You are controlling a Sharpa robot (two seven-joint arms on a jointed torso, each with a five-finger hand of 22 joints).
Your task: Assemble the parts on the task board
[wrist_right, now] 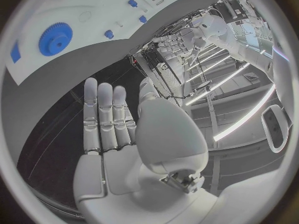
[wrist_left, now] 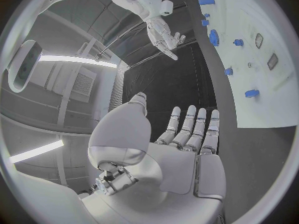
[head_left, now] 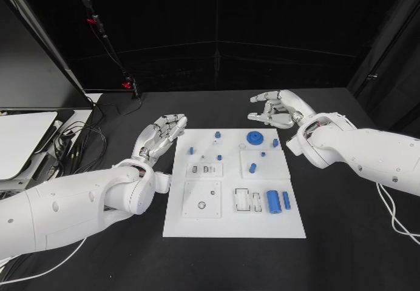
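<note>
The left hand [head_left: 162, 134] hovers left of centre in the head view, just off the task board's left edge, fingers stretched out side by side and holding nothing; its wrist view shows the same flat, empty palm [wrist_left: 187, 149]. The right hand [head_left: 278, 108] sits at upper right of centre, beyond the board's far right corner, fingers loosely curved and apart, also empty.

Between them the white task board [head_left: 235, 227] lies in the middle of the black table [head_left: 350, 242]. On its upper part rests a blue gear [head_left: 255, 137], with small blue pegs [head_left: 252, 168] scattered near it. A blue cylinder [head_left: 273, 201] lies at the board's lower right, beside rectangular recesses [head_left: 247, 200].

At the frame's left edge sit a white device [head_left: 22, 139] and cables [head_left: 83, 142].
</note>
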